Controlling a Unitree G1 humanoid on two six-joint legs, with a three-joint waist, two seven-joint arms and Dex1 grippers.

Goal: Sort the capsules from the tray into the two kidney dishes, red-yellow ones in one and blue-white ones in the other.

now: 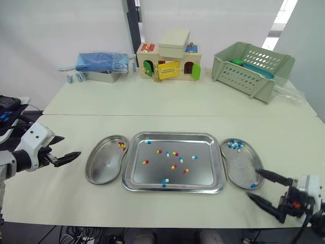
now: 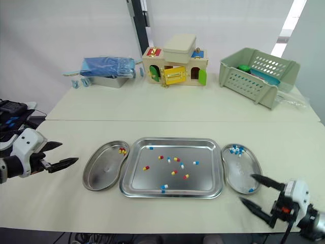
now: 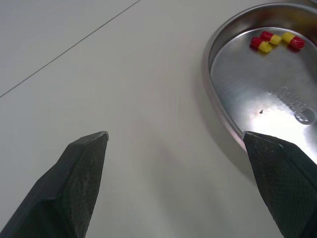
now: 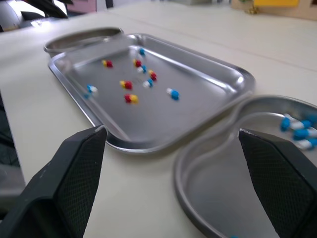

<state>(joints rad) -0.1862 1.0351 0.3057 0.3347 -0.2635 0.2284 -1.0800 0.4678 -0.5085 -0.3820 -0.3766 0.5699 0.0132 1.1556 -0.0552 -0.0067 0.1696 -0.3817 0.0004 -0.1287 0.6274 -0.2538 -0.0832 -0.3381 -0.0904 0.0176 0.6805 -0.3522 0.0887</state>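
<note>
A steel tray [image 1: 203,173] in the middle of the table holds several loose capsules [image 1: 174,153], red-yellow and blue-white mixed. The left kidney dish [image 1: 101,168] has a few red-yellow capsules [image 3: 275,39] at its far end. The right kidney dish [image 1: 241,165] holds blue-white capsules [image 1: 234,145] at its far end and one [image 1: 253,185] near its front. My left gripper [image 1: 70,146] hovers open and empty just left of the left dish. My right gripper [image 1: 254,184] is open and empty over the front right edge of the right dish, pointing toward the tray [image 4: 148,99].
At the back of the table stand a metal box with blue packets [image 1: 101,66], a wooden toy house [image 1: 170,61] and a green basket [image 1: 251,68]. The table's front edge runs just below the tray and dishes.
</note>
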